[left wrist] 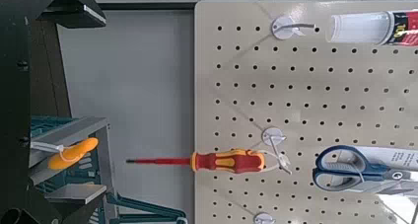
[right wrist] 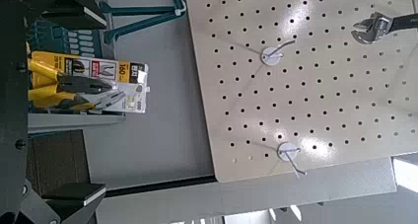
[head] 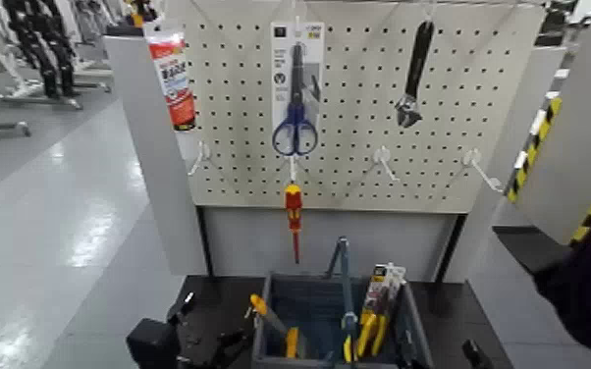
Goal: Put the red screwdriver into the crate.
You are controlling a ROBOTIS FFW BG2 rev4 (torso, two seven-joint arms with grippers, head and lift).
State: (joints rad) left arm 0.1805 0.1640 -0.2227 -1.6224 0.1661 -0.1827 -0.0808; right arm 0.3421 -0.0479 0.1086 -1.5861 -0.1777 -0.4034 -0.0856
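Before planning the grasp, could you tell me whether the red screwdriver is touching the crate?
Apart. The head view shows the red screwdriver hanging on the pegboard, bare panel between its tip and the crate.

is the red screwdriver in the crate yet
No. The red screwdriver hangs from a pegboard hook, tip down, above the crate.

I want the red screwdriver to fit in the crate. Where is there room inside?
The crate has bare floor in its middle, beside the loop handle. It is crowded at the left by the orange-handled tool and at the right by the carded pliers.
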